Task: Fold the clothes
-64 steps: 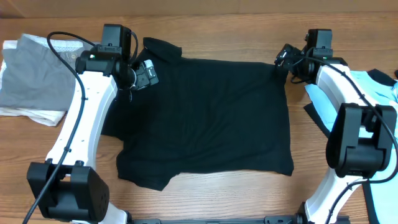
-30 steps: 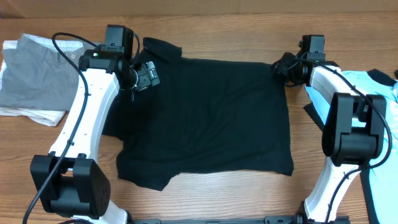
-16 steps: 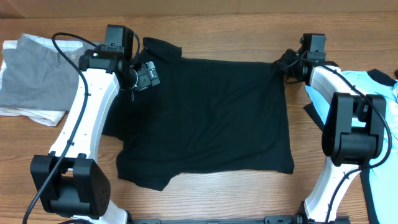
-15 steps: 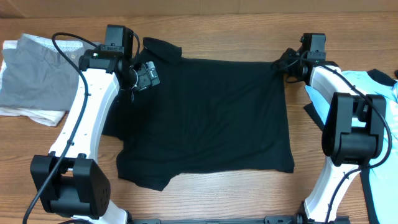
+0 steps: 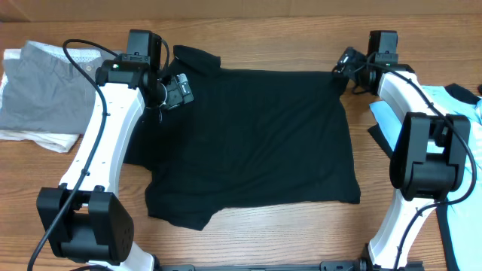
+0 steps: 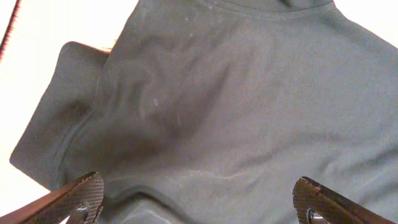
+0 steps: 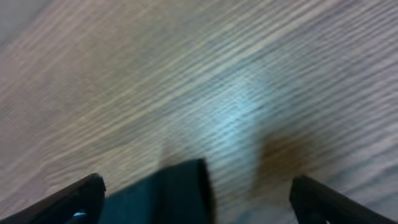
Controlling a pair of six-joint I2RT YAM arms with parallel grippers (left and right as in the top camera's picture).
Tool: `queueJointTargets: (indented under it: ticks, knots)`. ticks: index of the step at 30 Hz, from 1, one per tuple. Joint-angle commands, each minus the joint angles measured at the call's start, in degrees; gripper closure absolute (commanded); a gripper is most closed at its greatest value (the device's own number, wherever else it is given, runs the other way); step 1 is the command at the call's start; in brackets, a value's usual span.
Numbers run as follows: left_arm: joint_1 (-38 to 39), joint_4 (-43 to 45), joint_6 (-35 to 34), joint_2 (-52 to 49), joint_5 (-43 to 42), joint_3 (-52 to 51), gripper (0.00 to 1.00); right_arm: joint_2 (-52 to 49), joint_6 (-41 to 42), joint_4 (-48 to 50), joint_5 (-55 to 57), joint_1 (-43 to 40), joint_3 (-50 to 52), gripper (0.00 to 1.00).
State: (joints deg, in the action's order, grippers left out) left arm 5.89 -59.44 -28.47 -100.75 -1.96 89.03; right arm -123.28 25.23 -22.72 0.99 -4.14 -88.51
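Since it dropped the black shirt (image 5: 256, 143), the right gripper (image 5: 346, 65) gapes.

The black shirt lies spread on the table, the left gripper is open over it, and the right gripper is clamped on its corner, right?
No: the right gripper is open, not clamped. The right wrist view shows its fingers wide apart, the corner of the black shirt lying free between them. Otherwise right: shirt spread on the table, left gripper open over it.
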Motion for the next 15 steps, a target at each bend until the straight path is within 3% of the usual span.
queueJointTargets:
  ticks: [1,9,15]
  knots:
    - [-0.2,0.6,0.6,-0.5,-0.4,0.7,0.00,0.3,0.0,-1.7,2.8,-0.2,-1.4,0.00]
    - [-0.2,0.6,0.6,-0.5,-0.4,0.7,0.00,0.9,0.3,-6.0,1.5,-0.2,-1.5,0.00]
    - [-0.2,4.0,3.5,-0.5,-3.2,0.7,0.00,1.1,0.2,-8.2,-11.7,-0.2,-1.6,0.00]
